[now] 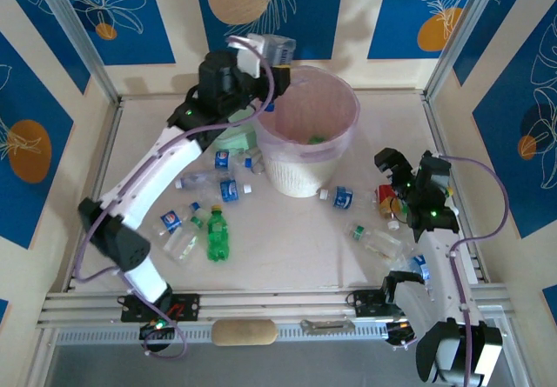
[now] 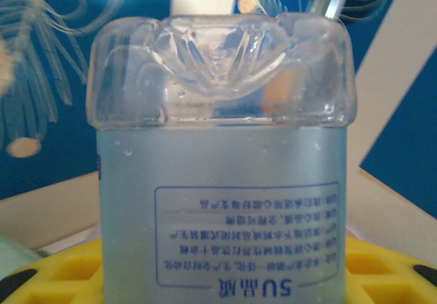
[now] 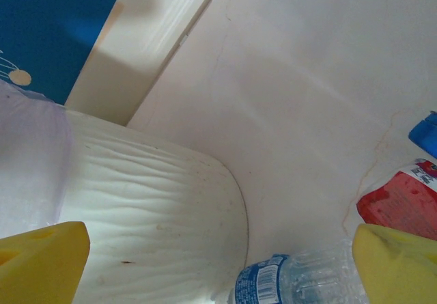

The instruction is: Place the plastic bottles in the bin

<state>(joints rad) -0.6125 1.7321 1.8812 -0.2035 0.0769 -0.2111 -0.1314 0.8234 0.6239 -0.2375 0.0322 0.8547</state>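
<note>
My left gripper (image 1: pixel 254 56) hangs high over the left rim of the bin (image 1: pixel 348 117), shut on a clear plastic bottle (image 1: pixel 273 49). The left wrist view has this bottle (image 2: pixel 222 147) base-up with a pale blue label, clamped between my yellow fingers (image 2: pixel 51 277). More plastic bottles lie on the table, among them a green one (image 1: pixel 217 235), a blue-labelled one (image 1: pixel 228 189) and one by the bin's foot (image 1: pixel 342 198). My right gripper (image 1: pixel 406 176) stands open, low at the right of the bin. A blue-labelled bottle (image 3: pixel 293 280) lies just ahead of its fingertips (image 3: pixel 41 259), beside the bin's white wall (image 3: pixel 150 208).
A mint-green box (image 1: pixel 233 136) sits behind the left arm. A red packet (image 1: pixel 385 200) and further bottles (image 1: pixel 374 241) lie near the right arm. Something green (image 1: pixel 318 139) rests inside the bin. Blue-patterned walls enclose the table on three sides.
</note>
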